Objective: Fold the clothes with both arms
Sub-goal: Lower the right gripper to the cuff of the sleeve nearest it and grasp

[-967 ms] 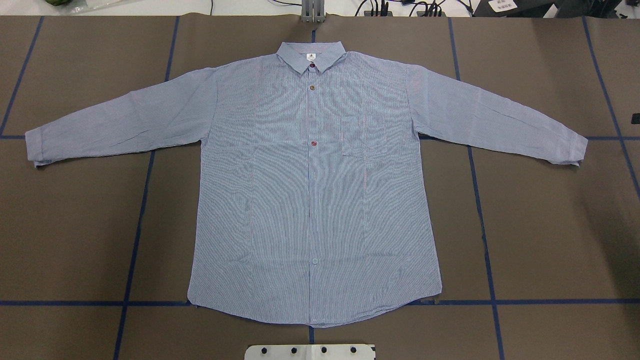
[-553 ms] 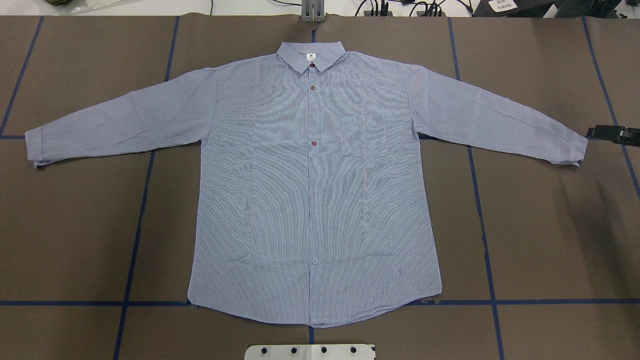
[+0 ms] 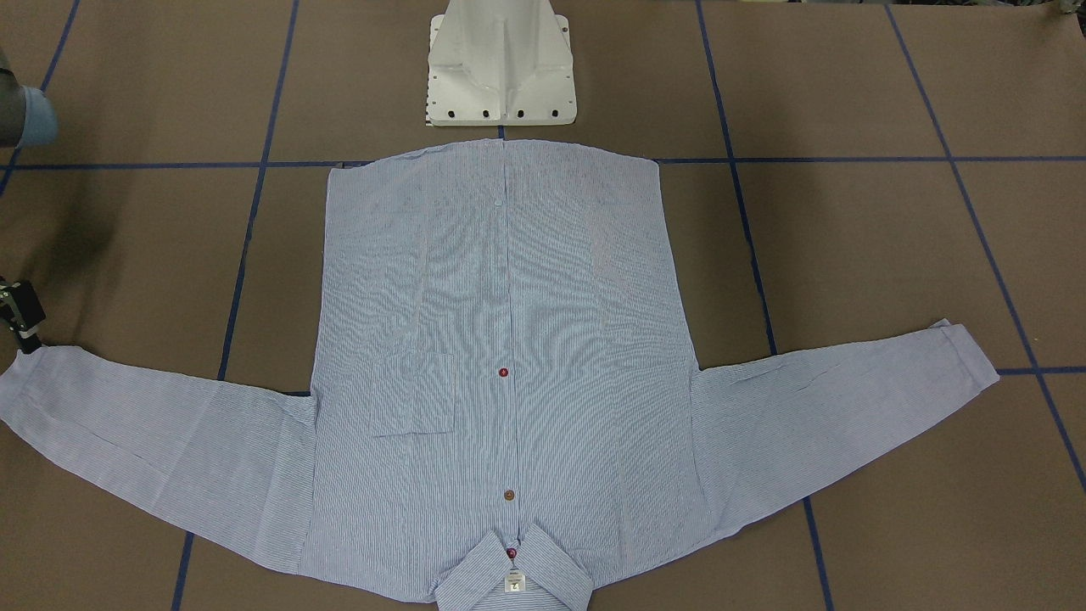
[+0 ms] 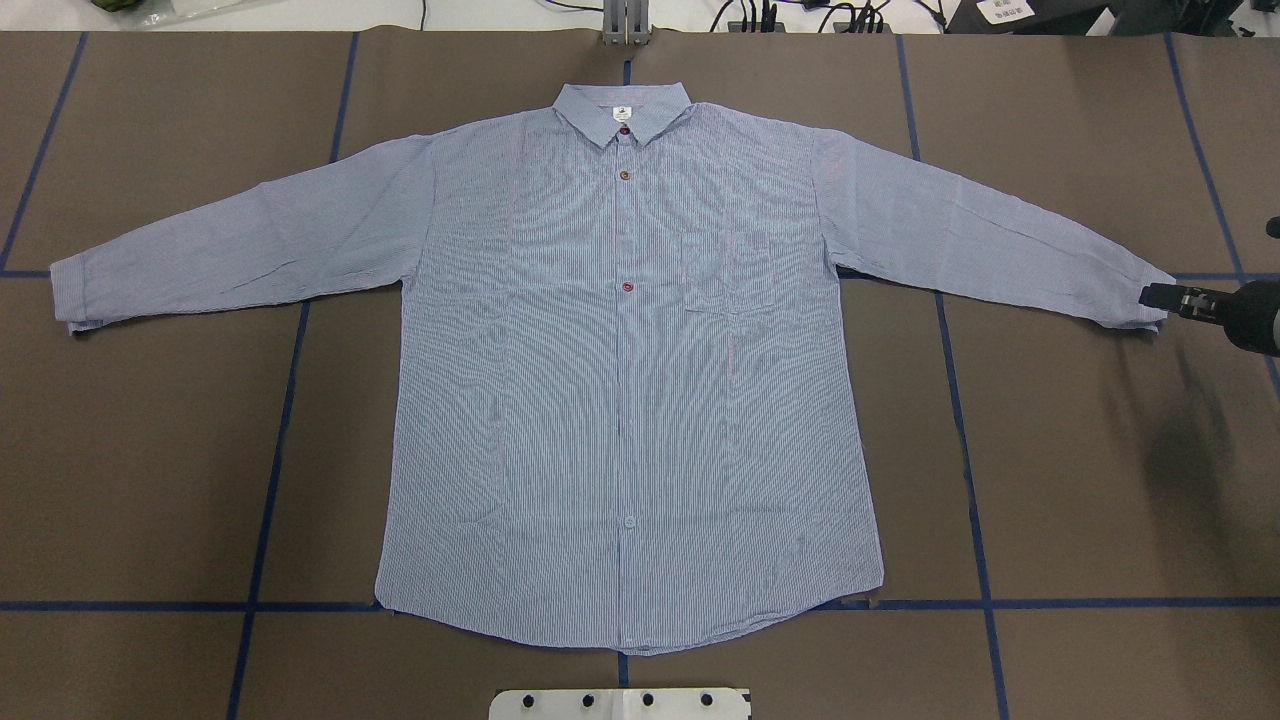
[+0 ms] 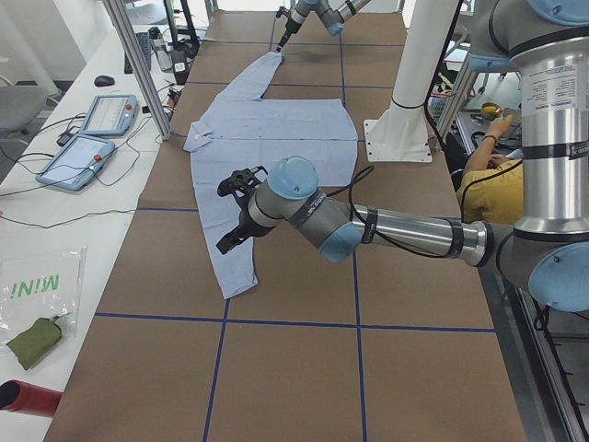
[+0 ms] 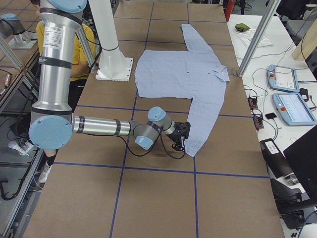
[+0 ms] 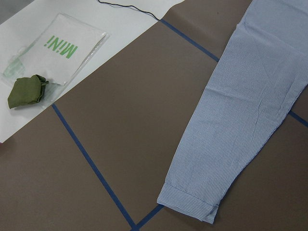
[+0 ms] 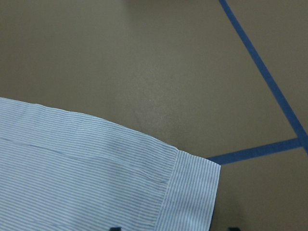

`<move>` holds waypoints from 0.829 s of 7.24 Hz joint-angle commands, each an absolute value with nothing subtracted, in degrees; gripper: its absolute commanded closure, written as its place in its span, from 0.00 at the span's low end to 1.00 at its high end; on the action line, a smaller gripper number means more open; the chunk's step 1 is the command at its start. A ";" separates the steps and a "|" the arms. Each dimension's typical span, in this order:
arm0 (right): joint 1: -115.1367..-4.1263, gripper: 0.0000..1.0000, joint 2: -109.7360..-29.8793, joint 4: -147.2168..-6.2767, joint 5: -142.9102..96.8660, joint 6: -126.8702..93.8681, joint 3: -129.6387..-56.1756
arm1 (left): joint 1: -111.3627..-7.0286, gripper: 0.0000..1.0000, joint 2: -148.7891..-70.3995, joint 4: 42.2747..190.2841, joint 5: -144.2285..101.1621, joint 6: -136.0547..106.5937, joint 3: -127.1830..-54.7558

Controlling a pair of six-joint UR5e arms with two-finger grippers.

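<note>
Spread flat, front up, mid-tabletop: shirt, collar to the far edge, sleeves out toward both ends. At the right cuff, low by the right end: right gripper, jaws wide apart, cuff between them. Raised near the left cuff: left gripper; cannot tell whether released or clenched.

We see the shirt as thin, matt woven cloth, lightly creased. Under it the table cover looks like matt brown paper, crossed by smooth blue tape. Beside the shirt, the right arm is brushed metal with glossy plastic caps.
</note>
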State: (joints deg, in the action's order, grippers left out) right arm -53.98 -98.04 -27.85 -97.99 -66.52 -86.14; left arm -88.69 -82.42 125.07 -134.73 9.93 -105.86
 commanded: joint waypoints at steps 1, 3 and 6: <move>-52.74 0.23 -97.82 -27.77 -96.07 -66.62 -84.56 | -88.68 0.00 -82.44 125.07 -134.74 9.93 -106.00; -51.68 0.29 -97.65 -27.77 -95.27 -66.53 -83.76 | -88.68 0.00 -82.44 125.07 -134.74 9.93 -105.91; -50.80 0.38 -97.47 -27.77 -94.92 -66.53 -83.41 | -88.77 0.00 -82.44 125.07 -134.74 9.93 -105.91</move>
State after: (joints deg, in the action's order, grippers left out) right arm -51.23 -97.56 -27.77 -95.06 -66.54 -83.51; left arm -88.73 -82.44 125.07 -134.74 9.93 -105.97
